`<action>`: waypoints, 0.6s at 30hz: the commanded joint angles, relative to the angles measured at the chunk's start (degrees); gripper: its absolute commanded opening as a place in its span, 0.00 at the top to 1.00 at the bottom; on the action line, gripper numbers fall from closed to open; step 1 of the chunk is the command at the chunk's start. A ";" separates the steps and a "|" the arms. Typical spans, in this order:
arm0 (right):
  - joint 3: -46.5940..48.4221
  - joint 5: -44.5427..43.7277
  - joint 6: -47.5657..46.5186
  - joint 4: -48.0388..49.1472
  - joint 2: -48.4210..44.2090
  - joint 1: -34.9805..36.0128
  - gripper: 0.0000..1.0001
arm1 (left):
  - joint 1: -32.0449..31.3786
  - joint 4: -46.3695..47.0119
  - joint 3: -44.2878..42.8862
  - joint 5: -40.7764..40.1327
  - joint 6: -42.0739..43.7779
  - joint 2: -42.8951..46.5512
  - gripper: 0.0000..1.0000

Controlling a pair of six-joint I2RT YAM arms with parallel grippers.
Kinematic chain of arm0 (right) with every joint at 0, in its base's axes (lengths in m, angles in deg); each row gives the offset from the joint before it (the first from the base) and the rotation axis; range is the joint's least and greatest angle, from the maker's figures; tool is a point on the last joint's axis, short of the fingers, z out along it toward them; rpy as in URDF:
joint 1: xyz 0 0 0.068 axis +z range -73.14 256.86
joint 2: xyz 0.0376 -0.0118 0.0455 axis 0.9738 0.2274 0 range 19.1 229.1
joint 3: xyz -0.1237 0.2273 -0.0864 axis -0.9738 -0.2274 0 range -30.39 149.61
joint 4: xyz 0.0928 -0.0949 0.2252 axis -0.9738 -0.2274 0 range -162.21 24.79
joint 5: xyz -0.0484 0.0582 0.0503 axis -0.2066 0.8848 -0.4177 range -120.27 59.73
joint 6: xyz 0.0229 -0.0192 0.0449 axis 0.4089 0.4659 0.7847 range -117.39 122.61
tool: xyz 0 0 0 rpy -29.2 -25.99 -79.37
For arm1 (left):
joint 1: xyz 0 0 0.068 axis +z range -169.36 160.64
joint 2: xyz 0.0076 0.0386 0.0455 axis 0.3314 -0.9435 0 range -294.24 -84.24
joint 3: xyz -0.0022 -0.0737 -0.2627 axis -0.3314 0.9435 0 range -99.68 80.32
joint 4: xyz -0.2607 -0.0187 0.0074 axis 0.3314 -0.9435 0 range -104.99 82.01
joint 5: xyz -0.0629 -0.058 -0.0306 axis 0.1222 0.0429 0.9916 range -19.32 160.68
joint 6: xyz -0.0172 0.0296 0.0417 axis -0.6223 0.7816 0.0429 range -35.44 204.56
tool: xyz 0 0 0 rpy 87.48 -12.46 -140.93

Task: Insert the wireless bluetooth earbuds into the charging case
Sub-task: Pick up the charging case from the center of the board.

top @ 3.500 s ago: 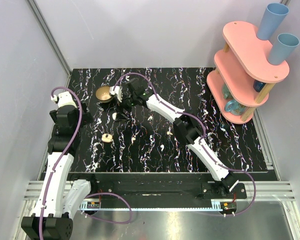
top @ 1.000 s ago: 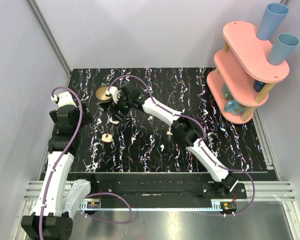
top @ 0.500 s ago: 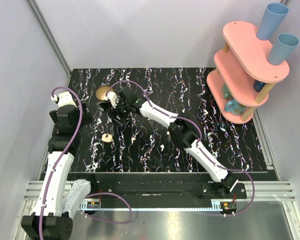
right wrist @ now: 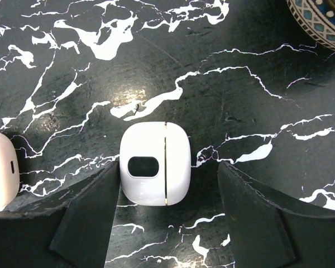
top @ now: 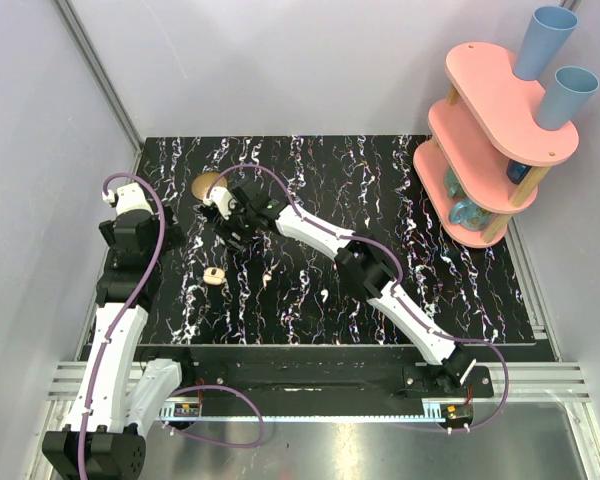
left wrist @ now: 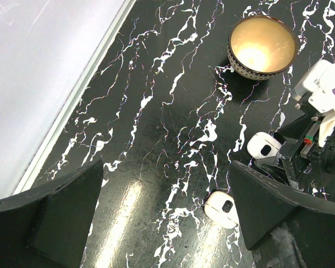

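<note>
Right tool [right wrist: 167, 166] straddles the charging case [right wrist: 154, 163], which lies closed and flat on the black, white-veined surface [right wrist: 240, 84]. The tool is released: one finger touches the case's side, and the other stands apart from it. A brass-coloured bowl [left wrist: 262, 47] sits near the case, on the side away from the arm bases. A second white rounded piece [left wrist: 222, 206] lies just beside the case. Left tool [left wrist: 166, 167] hangs spread wide near the surface's left edge, grasping nothing. A small pale bud [top: 323, 296], hard to tell from the veining, lies mid-surface, well apart.
</note>
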 commanded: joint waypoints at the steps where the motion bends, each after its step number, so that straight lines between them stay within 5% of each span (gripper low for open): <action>1: 2.01 -2.29 -1.42 -1.24 0.84 1.26 0.23 | 0.25 1.61 -0.33 0.47 0.65 1.05 0.01; 3: 2.19 -1.85 -1.51 -1.16 0.84 1.26 0.23 | 0.25 1.70 -0.33 0.47 0.65 1.14 0.01; 12: 0.79 -0.44 -2.30 -0.54 -0.22 1.26 0.56 | 0.25 1.43 -0.24 0.73 0.30 1.66 0.01; 13: 0.44 -0.18 -2.56 -0.36 -0.48 1.26 0.64 | 0.25 1.35 -0.33 0.73 0.22 1.66 0.01; 14: 0.17 -0.70 -2.65 -0.10 -0.74 1.18 0.84 | 0.25 1.09 -0.59 0.47 -0.05 1.49 0.01; 18: -2.37 -2.55 -1.86 1.74 -4.95 1.00 0.97 | 0.25 0.91 -1.29 2.22 -1.36 1.49 0.01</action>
